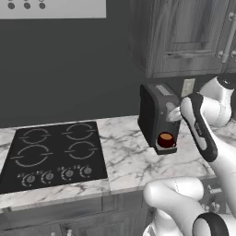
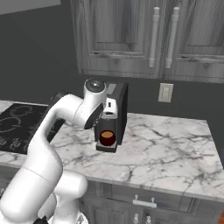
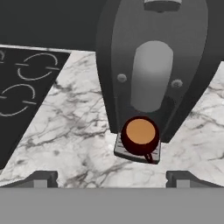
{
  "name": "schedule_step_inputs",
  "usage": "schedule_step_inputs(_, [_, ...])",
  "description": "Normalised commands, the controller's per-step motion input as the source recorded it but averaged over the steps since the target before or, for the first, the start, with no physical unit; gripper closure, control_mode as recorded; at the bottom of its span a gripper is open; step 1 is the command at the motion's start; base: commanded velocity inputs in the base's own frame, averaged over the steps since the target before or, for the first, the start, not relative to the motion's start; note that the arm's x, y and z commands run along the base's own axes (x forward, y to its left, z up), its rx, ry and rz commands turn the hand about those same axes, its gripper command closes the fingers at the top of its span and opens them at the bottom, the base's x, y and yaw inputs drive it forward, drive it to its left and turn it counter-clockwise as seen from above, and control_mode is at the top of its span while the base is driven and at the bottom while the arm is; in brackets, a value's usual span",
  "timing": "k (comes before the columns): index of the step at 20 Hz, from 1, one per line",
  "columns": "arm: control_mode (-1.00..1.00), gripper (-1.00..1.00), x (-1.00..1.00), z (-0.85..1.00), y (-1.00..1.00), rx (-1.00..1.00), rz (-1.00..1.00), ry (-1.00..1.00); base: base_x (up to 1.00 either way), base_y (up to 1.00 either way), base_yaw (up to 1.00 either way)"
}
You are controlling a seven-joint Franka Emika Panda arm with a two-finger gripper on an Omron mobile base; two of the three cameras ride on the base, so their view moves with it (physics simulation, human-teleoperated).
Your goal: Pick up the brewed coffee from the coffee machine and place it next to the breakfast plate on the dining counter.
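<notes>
mug [image 3: 140, 134]: dark red, brown liquid inside, sits in the recess of the coffee machine [image 3: 151, 65] on its drip tray, handle toward the near side. machine: black, on marble counter [image 2: 166, 151], right of the cooktop [image 1: 50, 154]. gripper [image 3: 112, 179]: jaws spread wide, empty, above and near the mug, apart from it.

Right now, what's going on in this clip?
The robot arm is reaching toward the coffee machine on the marble counter beside the cooktop. Its end effector is open and holds nothing, poised in front of the mug, which sits full of coffee in the machine's recess. The pickup hasn't happened yet.
</notes>
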Motion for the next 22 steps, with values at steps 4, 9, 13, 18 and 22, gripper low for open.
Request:
schedule_step_inputs(4, [-1.00,-1.00,0.00,-0.40,-0.49,0.11,0.14,0.00,0.00,0.00,0.00])
schedule_step_inputs(9, [-1.00,-1.00,0.00,-0.43,-0.08,0.06,0.15,-0.10,0.00,0.00,0.00])
schedule_step_inputs(13, [-1.00,-1.00,0.04,-0.42,0.00,0.00,0.19,-0.13,0.00,0.00,0.00])
schedule_step_inputs(18, [-1.00,-1.00,0.10,-0.41,0.00,0.00,0.20,-0.13,0.00,0.00,0.00])
schedule_step_inputs(22, [-1.00,-1.00,0.18,-0.46,0.00,0.00,0.20,-0.12,0.00,0.00,0.00])
